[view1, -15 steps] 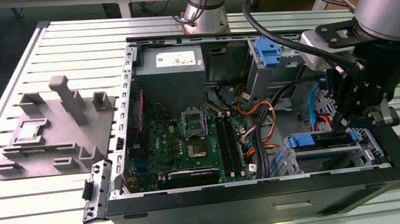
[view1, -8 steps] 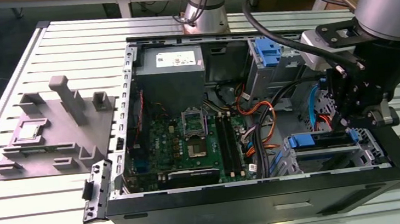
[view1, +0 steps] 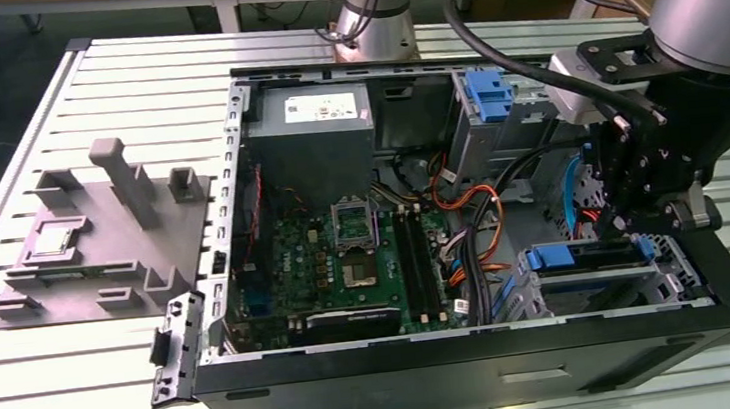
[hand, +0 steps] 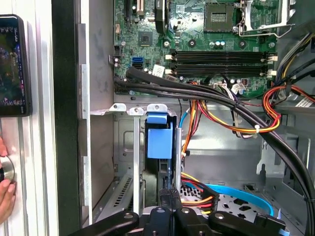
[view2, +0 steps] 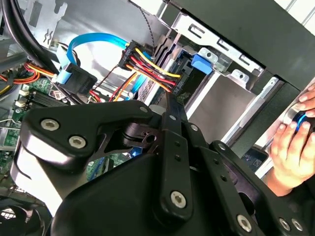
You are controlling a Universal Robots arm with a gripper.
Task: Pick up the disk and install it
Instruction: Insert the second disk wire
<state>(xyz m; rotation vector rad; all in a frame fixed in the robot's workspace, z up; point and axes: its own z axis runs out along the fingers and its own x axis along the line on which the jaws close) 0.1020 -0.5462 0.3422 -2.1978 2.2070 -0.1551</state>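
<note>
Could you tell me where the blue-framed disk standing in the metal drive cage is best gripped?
Probably by the disk's blue plastic end tab, approached from the black case's open side: it sits edge-on in the grey metal drive cage, whose walls cover its faces.

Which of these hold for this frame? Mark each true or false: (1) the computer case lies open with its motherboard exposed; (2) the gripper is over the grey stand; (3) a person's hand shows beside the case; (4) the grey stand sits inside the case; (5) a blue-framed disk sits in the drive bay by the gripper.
1. True. The computer case lies open, its motherboard exposed.
2. False. The gripper is inside the case, at the drive bay on the exterior view's right.
3. True. A hand shows at the case's outer edge.
4. False. The grey stand stands on the table, outside the case.
5. True. The disk, with its blue frame, sits in the bay.
</note>
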